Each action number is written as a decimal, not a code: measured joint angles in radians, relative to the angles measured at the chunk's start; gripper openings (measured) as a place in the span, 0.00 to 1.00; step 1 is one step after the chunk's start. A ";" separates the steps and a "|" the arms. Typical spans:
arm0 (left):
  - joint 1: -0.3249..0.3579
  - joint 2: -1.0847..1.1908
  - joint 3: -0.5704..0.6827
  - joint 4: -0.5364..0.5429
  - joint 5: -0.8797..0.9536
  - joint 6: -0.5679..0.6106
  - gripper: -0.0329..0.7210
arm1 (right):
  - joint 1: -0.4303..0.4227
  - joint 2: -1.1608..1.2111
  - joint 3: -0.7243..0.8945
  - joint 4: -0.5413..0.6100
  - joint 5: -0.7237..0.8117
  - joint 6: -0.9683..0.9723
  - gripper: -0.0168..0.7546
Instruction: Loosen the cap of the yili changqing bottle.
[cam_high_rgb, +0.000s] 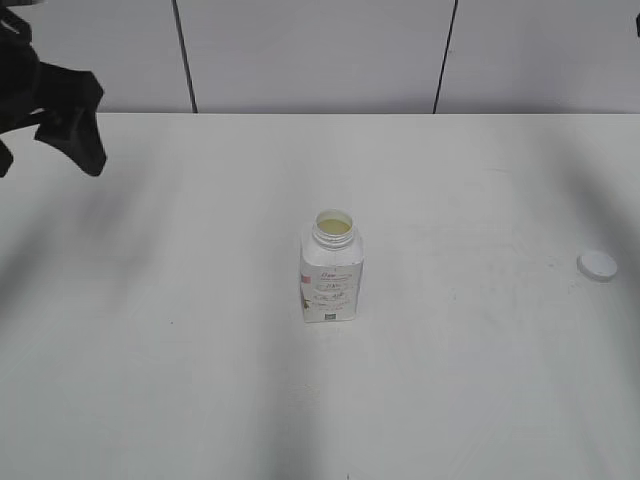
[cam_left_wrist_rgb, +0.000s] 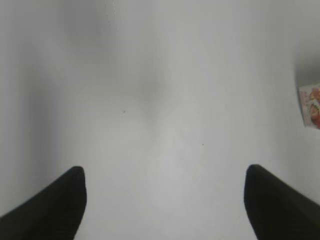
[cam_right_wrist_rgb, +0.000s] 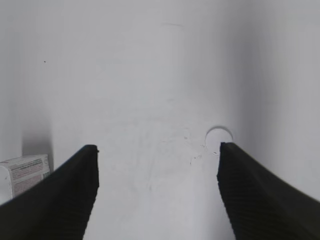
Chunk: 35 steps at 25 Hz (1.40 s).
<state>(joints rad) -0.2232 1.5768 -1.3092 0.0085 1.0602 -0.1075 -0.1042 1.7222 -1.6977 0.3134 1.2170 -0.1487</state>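
The yili changqing bottle (cam_high_rgb: 331, 270) stands upright in the middle of the white table, its neck open and pale liquid showing inside. Its edge shows in the left wrist view (cam_left_wrist_rgb: 311, 105) and in the right wrist view (cam_right_wrist_rgb: 25, 173). The white cap (cam_high_rgb: 597, 264) lies flat on the table far right of the bottle; it also shows in the right wrist view (cam_right_wrist_rgb: 218, 135), just beyond the right finger. My left gripper (cam_left_wrist_rgb: 165, 200) is open and empty, raised at the far left (cam_high_rgb: 70, 125). My right gripper (cam_right_wrist_rgb: 157, 185) is open and empty over the table.
The white table (cam_high_rgb: 200, 380) runs to a white panelled wall (cam_high_rgb: 320, 50) at the back.
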 joint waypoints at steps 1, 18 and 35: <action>0.010 0.000 0.000 0.000 0.024 0.000 0.82 | 0.000 -0.023 0.007 0.000 -0.001 0.001 0.78; 0.059 -0.140 0.027 0.024 0.154 0.004 0.79 | 0.000 -0.606 0.480 -0.003 0.000 0.011 0.78; 0.059 -0.898 0.483 0.162 0.073 -0.038 0.79 | 0.000 -1.284 1.021 -0.134 0.004 0.012 0.78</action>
<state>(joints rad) -0.1647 0.6788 -0.8264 0.1703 1.1337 -0.1456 -0.1042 0.4384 -0.6763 0.1797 1.2207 -0.1370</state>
